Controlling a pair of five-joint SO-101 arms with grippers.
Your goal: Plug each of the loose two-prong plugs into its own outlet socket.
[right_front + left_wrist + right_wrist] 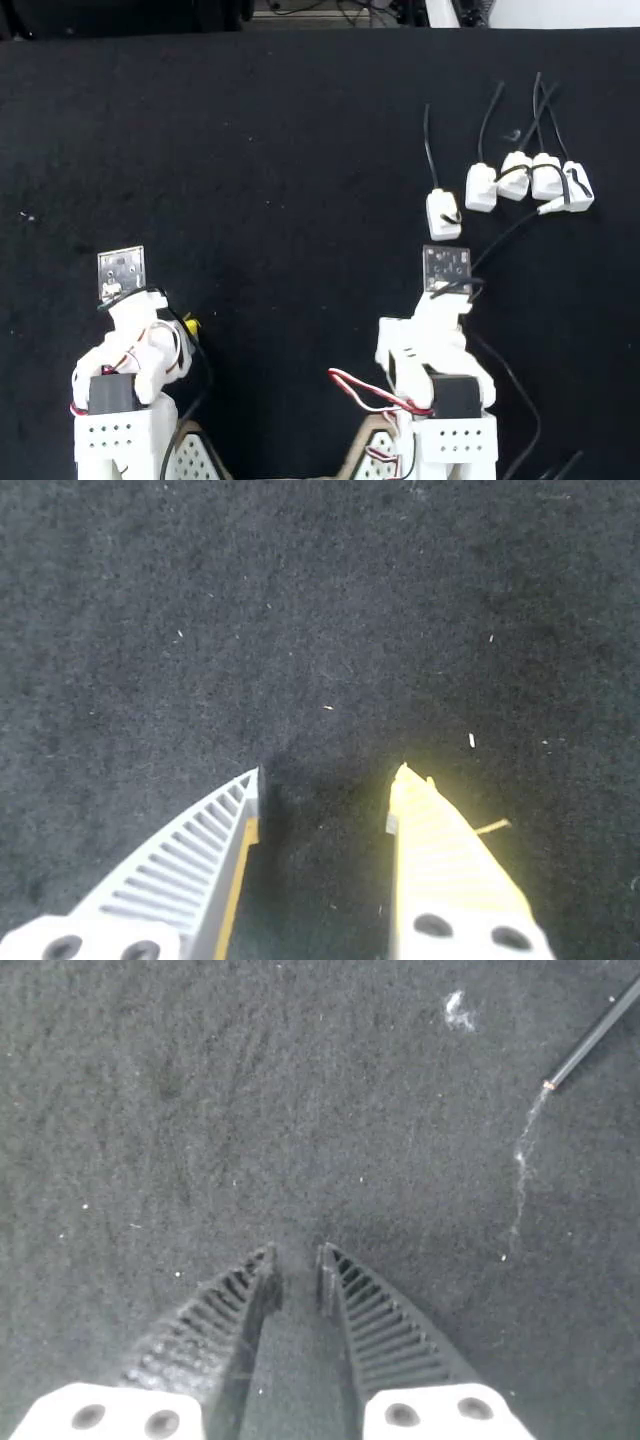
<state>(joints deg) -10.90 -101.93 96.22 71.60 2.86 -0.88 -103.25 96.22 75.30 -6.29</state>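
now, your left gripper [328, 772] hangs parted and empty, your right gripper [297, 1250] barely ajar, also empty; the plugs [515, 175] lie bunched far right on the table [250, 150], where crossed cords [429, 145] could drag neighbours.

A black cloth [250, 150] (flecked with pale lint) spreads wide, with tangled cables [340, 12] beyond its far edge.

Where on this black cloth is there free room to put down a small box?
Free: the black cloth table left of the white plastic plugs, and the strip between the left arm and right arm. Crowded: the far right corner, with plugs and thin black cords.
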